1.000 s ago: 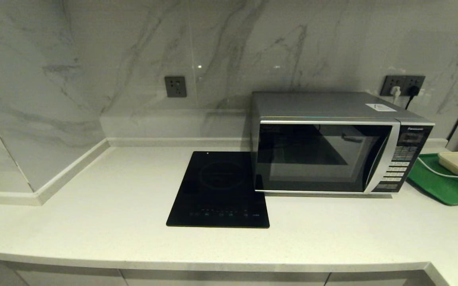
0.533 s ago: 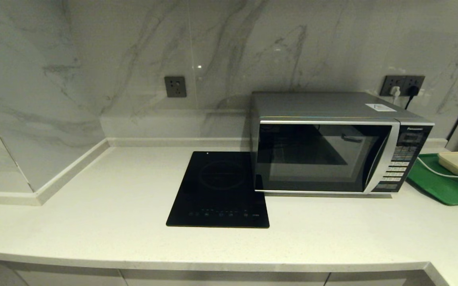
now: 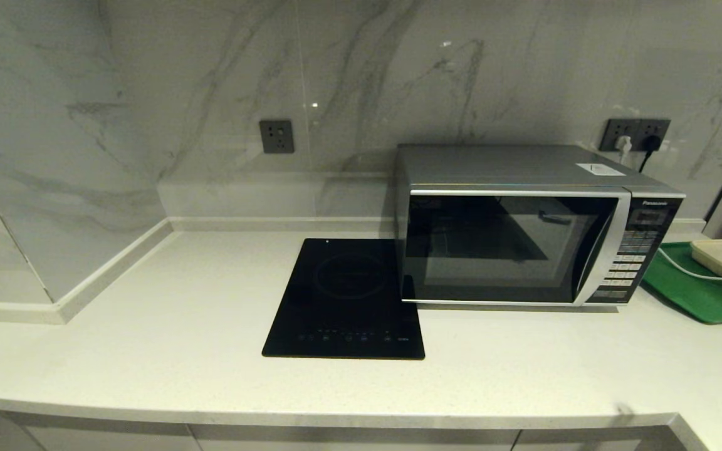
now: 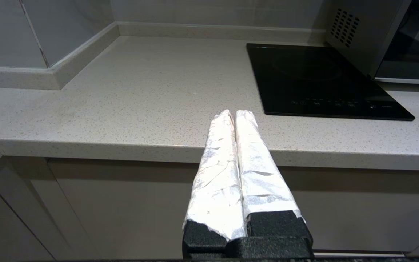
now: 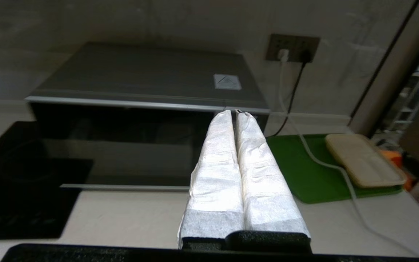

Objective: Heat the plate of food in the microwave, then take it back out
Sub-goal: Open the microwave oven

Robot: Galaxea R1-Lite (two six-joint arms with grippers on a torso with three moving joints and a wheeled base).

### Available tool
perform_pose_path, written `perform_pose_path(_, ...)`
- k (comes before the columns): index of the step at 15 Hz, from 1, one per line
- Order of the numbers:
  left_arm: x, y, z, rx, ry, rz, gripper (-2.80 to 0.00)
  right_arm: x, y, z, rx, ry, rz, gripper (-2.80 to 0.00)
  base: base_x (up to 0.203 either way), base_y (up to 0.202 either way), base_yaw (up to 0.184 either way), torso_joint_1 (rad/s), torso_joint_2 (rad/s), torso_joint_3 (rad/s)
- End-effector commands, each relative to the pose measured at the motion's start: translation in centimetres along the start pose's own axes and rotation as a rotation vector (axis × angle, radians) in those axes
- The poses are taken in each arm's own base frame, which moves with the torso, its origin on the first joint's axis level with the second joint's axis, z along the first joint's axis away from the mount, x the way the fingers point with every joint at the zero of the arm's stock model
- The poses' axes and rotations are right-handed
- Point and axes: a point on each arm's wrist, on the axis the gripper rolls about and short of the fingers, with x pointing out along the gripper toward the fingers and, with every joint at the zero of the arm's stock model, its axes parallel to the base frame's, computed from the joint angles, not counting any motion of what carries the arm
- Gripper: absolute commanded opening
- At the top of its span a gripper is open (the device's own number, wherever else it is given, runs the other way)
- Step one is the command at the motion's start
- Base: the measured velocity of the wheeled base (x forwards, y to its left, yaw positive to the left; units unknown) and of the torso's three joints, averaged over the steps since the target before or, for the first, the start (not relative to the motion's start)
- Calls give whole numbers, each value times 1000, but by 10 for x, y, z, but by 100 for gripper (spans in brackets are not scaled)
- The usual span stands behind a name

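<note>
The left gripper [image 4: 230, 113], its two white-wrapped jaws pressed together on nothing, hangs in front of the worktop edge, low, pointing across the pale speckled stone worktop [image 4: 140, 94]. The right gripper [image 5: 235, 112] is likewise clenched and empty, and points toward the front of the microwave from above the worktop's near side. Neither gripper appears in the head view; only the wrist views show them.

The left wrist view shows the pale cabinet fronts [image 4: 115, 203] under the worktop and the vent holes in the microwave's side wall. The right wrist view shows a white cable [image 5: 326, 163] trailing over the green rectangular tray [image 5: 304, 174], the cream flat box [image 5: 364, 160] lying on that tray, and cluttered shelving beyond a dark post. The head view alone takes in the whole marble-patterned wall with the grey socket [image 3: 276, 136] at its middle.

The large boxy silver microwave [image 3: 524, 169] stands at the back right of the worktop with its dark glass door closed, the black button panel on its right, a white label on top, and plugs in the double socket [image 3: 635, 134] behind it. The flat black induction hob [image 3: 348, 300] lies just beside it on the left, and the green tray just beside it on the right. The plate of food is not visible in any view; through the dark glass I cannot tell whether anything sits inside.
</note>
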Motion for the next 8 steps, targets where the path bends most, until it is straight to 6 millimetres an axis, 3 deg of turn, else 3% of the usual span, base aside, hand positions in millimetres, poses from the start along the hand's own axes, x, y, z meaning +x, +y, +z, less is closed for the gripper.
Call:
perform_pose_path(1,0,0,0,0,0,0,-280,111,14,0,-51,158,-79,-280,0,0,0,0,0,0)
perform_pose_path(3,0,0,0,-1,0,0,-280,163,21,-13,-84,234,-179,-280,0,0,0,0,0,0)
perform_pose_path(5,0,0,0,-2,0,0,-280,199,30,-34,-93,308,-277,-280,0,0,0,0,0,0)
perform_pose_path(8,0,0,0,0,0,0,-280,212,65,-60,-126,378,-426,-280,0,0,0,0,0,0)
